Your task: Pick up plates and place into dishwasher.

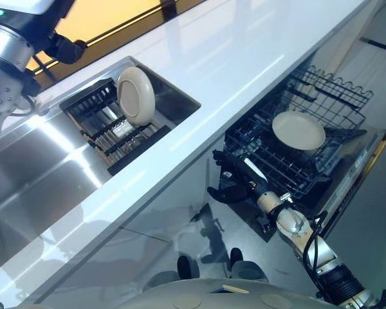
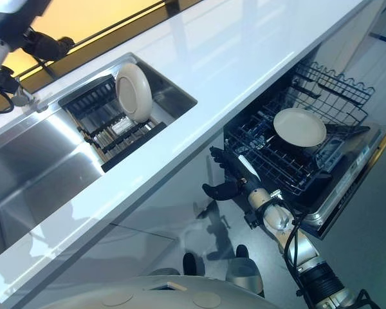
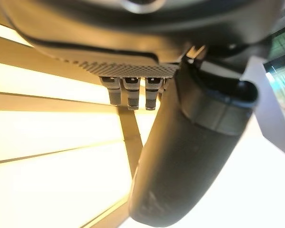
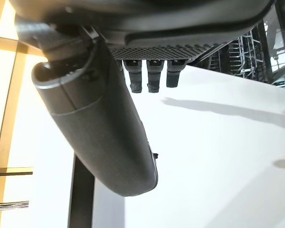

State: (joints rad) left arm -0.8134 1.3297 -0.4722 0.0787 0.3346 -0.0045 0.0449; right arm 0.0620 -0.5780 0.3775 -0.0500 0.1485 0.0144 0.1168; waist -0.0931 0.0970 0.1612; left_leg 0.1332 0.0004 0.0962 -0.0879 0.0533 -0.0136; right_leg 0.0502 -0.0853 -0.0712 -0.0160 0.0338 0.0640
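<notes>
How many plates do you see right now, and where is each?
2. One plate stands on edge in the drying rack inside the sink; another plate lies flat in the dishwasher rack. Others may be hidden.

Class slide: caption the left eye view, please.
Right robot hand open beside the dishwasher rack holding one plate; another plate waits in the sink rack.

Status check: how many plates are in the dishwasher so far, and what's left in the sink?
Done: one cream plate lies flat in the dishwasher rack. In hand: nothing; the right hand hangs open, empty, beside the rack's front edge, and the left hand is raised above the sink's far corner. Left: one plate stands upright in the sink rack.
</notes>
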